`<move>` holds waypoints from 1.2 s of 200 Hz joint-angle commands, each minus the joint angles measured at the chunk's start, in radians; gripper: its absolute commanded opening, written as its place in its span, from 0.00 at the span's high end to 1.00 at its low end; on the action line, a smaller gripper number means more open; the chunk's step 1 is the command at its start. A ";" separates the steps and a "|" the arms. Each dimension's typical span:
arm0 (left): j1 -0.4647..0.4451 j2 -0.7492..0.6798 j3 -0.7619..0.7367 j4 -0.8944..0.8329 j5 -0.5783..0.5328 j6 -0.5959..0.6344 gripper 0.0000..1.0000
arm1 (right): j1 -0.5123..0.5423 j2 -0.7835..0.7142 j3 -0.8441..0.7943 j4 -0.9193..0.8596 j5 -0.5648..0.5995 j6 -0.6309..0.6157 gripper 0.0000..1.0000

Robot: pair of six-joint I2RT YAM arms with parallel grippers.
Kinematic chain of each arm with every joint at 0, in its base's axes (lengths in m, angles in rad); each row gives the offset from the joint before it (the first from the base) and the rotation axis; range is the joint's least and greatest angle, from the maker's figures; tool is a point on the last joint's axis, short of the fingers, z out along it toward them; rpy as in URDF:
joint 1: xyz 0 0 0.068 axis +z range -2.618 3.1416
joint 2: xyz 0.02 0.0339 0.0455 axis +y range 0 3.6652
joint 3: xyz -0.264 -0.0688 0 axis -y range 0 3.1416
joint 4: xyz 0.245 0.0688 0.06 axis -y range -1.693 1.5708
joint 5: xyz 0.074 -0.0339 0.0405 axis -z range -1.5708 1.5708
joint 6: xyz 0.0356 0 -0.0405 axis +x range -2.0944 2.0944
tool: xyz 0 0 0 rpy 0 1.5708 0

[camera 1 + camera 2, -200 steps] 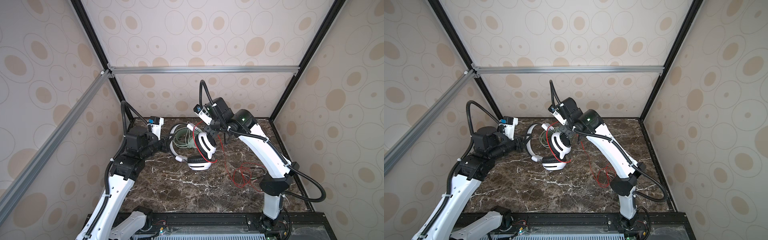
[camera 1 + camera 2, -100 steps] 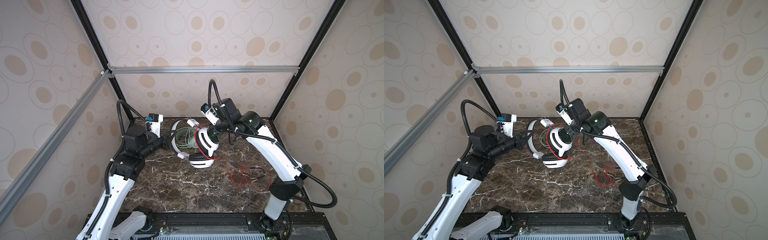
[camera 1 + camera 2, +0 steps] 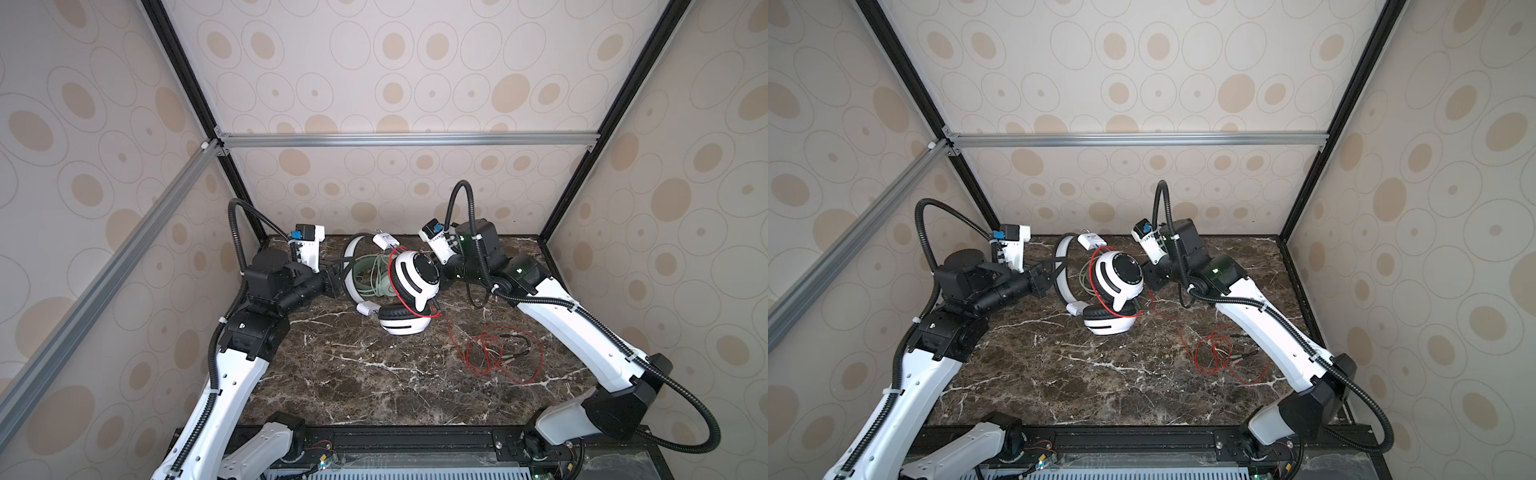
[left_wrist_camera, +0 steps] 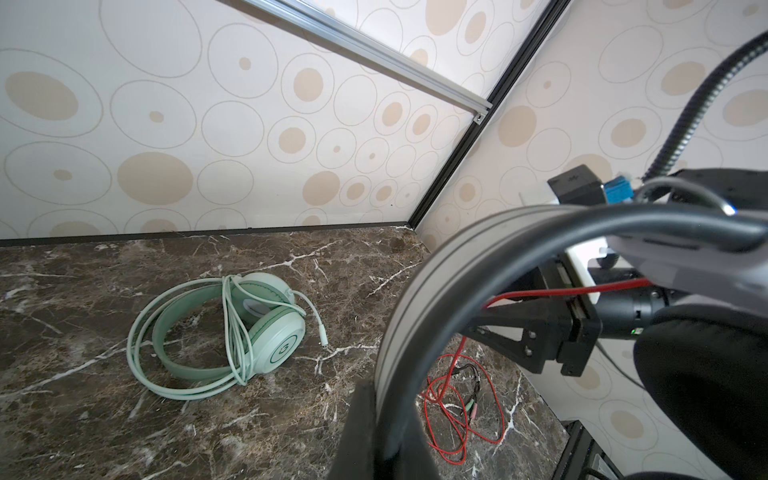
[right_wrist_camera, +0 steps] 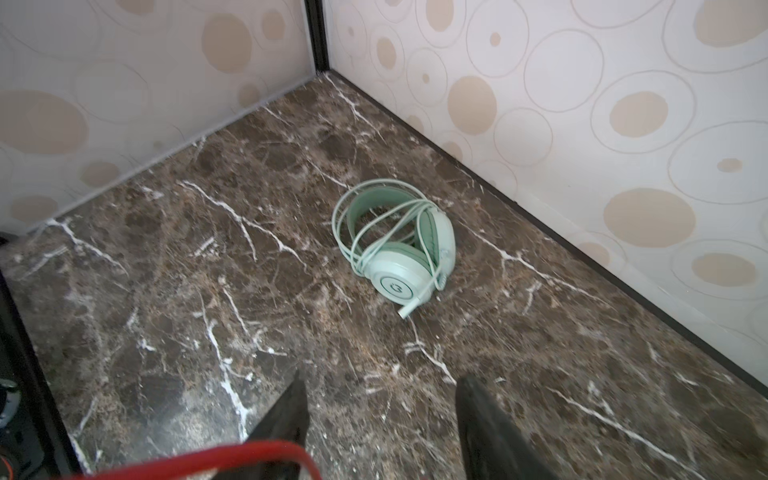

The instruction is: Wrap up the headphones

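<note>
The white-and-black headphones (image 3: 415, 279) are held off the marble table, one ear cup up and the other (image 3: 402, 323) low near the table. My left gripper (image 3: 337, 276) (image 4: 388, 419) is shut on their grey headband (image 4: 415, 299). Their thin red cable (image 3: 392, 270) loops round the upper cup and trails to a loose coil (image 3: 503, 353) on the table. My right gripper (image 3: 442, 284) (image 5: 380, 399) stands open just right of that cup, nothing between its fingers; the red cable (image 5: 232, 455) crosses by one finger. The mint-green headphones (image 4: 266, 332) (image 5: 399, 253) lie behind, their cable wound round them.
The marble table (image 3: 353, 374) is closed in by patterned walls at the back and both sides, with black corner posts (image 3: 245, 199). Small audio plugs (image 4: 471, 405) lie in the red coil at the right. The mint-green headphones sit close behind the raised pair.
My right gripper has opened and drawn back to the right, away from the upper ear cup. The red cable now lies looped round that cup. The left gripper keeps its hold.
</note>
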 commanded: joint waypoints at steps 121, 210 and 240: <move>-0.005 0.018 0.145 0.131 0.005 -0.152 1.00 | -0.044 -0.131 -0.510 0.575 -0.223 0.200 0.52; -0.004 0.048 0.193 0.136 -0.036 -0.192 1.00 | -0.044 -0.131 -0.696 0.762 -0.250 0.296 0.59; -0.004 0.056 0.204 0.142 -0.040 -0.199 1.00 | -0.045 -0.131 -0.742 0.806 -0.252 0.323 0.58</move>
